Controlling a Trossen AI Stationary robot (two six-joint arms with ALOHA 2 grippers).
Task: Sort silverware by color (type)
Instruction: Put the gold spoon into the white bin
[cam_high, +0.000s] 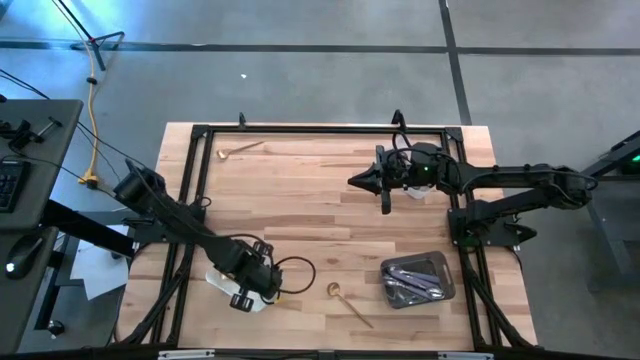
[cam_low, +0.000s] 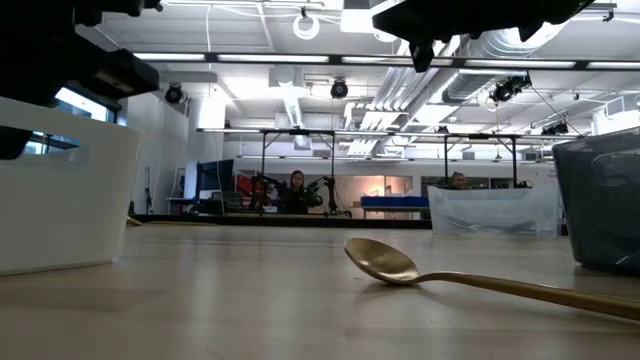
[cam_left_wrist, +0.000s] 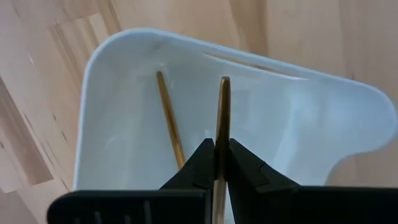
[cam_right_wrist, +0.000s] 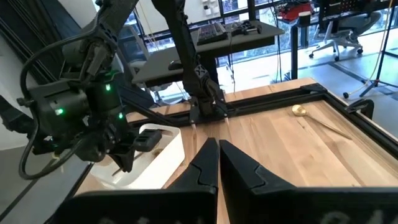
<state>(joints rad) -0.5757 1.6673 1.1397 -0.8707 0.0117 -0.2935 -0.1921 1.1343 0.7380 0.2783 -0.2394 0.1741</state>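
Nearby, gold spoon, grey tray, white tray

Table top: pale wood planks, smooth, low sheen, framed by dark matt metal rails. White tray: smooth plastic, satin gloss inside. Grey tray: translucent smoky plastic, holding shiny silver metal utensils. Gold spoon: polished metal, brushed gloss on the bowl. Gold utensil pinched in the left gripper: bright metal. Gripper fingers: black, matt.
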